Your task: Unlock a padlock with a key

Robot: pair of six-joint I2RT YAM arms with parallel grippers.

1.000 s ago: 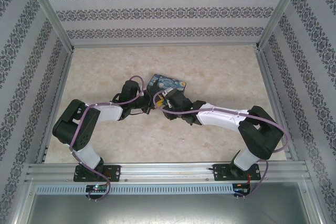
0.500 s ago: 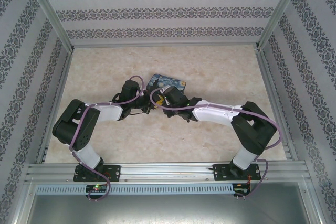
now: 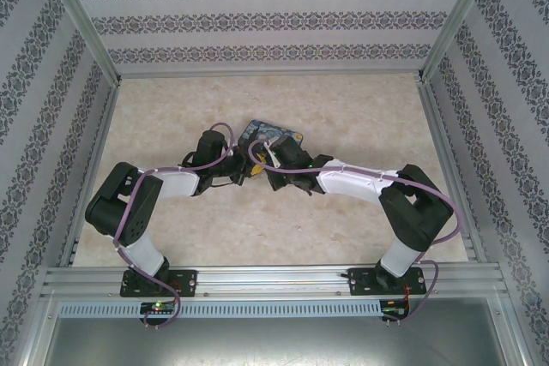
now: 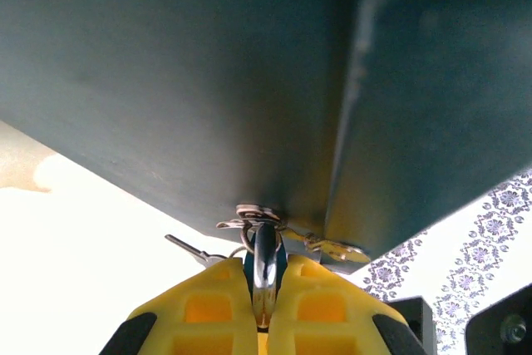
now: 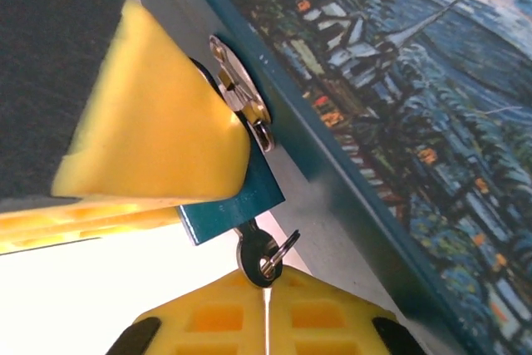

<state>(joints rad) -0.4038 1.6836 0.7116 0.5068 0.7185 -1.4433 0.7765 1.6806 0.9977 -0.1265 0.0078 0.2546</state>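
In the left wrist view my left gripper (image 4: 264, 288) is shut on the teal padlock (image 4: 249, 268). Its metal shackle (image 4: 265, 268) runs up to the hasp (image 4: 258, 214) on the dark-blue box (image 4: 208, 81). A spare key (image 4: 187, 248) sticks out to the left on a ring. In the right wrist view the padlock's teal body (image 5: 237, 204) pokes out below a yellow left finger (image 5: 150, 139). The key (image 5: 259, 253) sits in the padlock's lower end, and my right gripper (image 5: 266, 287) is slightly open at its head. Both grippers meet at the box's front (image 3: 253, 169).
The box's lid (image 5: 399, 81) carries a swirly night-sky painting. The box (image 3: 276, 135) lies mid-table on the beige marbled surface (image 3: 360, 117). Patterned walls and metal rails (image 3: 94, 126) close in the table on three sides.
The right arm has moved its wrist only slightly, and its gripper is less open than before. The left arm has stayed put.
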